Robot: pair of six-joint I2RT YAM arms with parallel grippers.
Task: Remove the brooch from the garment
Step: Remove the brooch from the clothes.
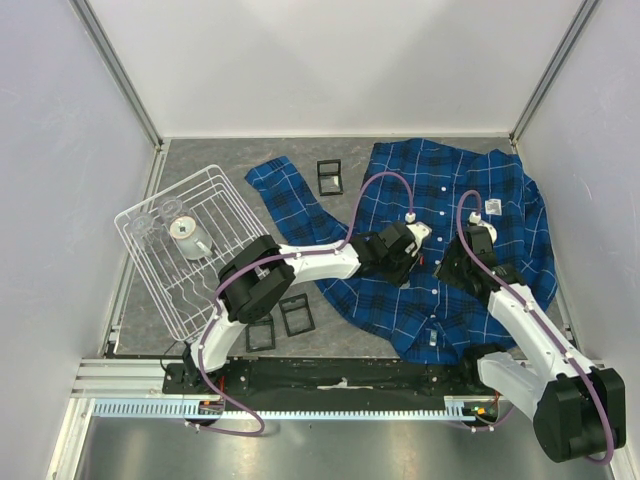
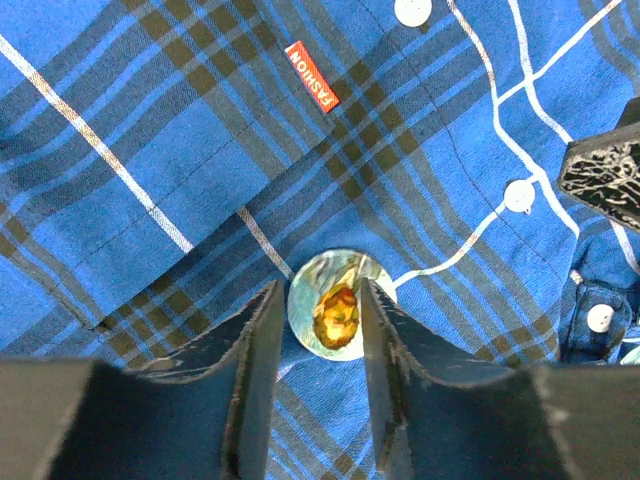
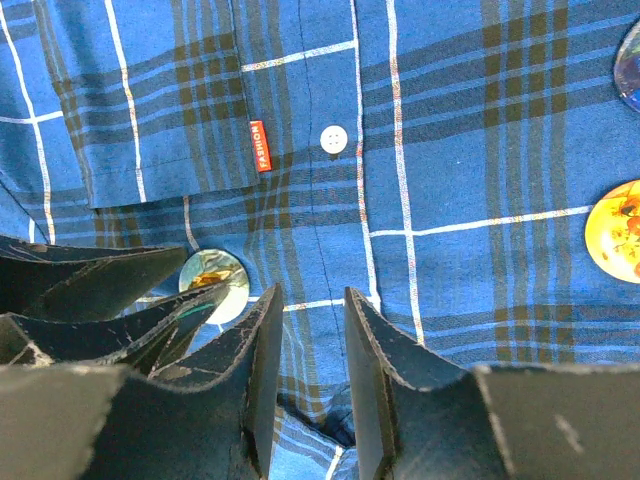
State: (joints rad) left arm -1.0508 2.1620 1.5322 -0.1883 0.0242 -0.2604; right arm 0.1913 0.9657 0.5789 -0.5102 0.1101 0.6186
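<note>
Fingers of the left gripper (image 2: 319,292) stand apart astride the round brooch (image 2: 337,315). Their tips hide its rim, so we cannot tell whether they touch it. Just beside, the right gripper (image 3: 312,300) hangs with jaws parted over bare cloth. Both are above the garment (image 1: 440,180), spread on the right of the table (image 1: 230,155). To its left we see a wire rack (image 1: 165,290), and farther back a black frame (image 1: 329,177).
</note>
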